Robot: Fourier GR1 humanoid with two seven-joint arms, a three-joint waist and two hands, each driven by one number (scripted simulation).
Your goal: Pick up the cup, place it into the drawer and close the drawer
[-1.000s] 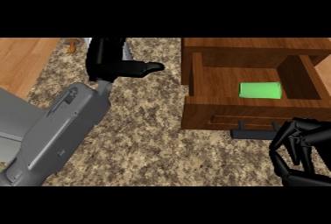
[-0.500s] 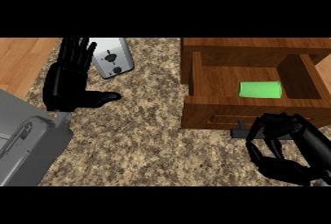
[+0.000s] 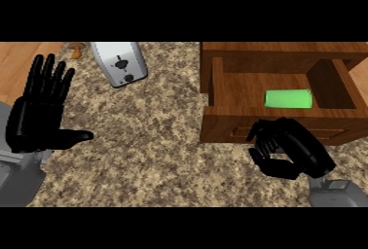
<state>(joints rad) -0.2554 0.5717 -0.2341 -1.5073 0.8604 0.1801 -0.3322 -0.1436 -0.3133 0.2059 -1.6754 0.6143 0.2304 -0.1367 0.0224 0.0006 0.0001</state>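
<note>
Speckled granite bench (image 3: 158, 155) fills the head view, with a wooden drawer (image 3: 229, 127) pulled open at 1 to 2 o'clock. Green cup (image 3: 289, 98) is already inside it, lying on its side on the drawer floor. Its long axis runs 9-to-3 across the view, and it sits toward the 3 o'clock end of the compartment, right up against the front wall. So by my read pick and place are done and only the close is left. Right hand (image 3: 291, 155) sits just on the 6 o'clock side of the drawer's front panel, overlapping its lower edge in this view. Its fingers are curled in with nothing visible between them; I can't tell if they touch the panel. The cup lies at 12 o'clock from that hand, straight over the front wall. The relation that matters is that the panel lies between hand and cup, so the closing push goes toward 12 o'clock, square to the panel. Right hand is clearly the nearer one. Left hand (image 3: 39, 116) rests at 9 o'clock, fingers straight and spread, thumb out, holding nothing, well apart from the drawer. Toaster (image 3: 120, 62) at 11 o'clock is out of the push line.
</note>
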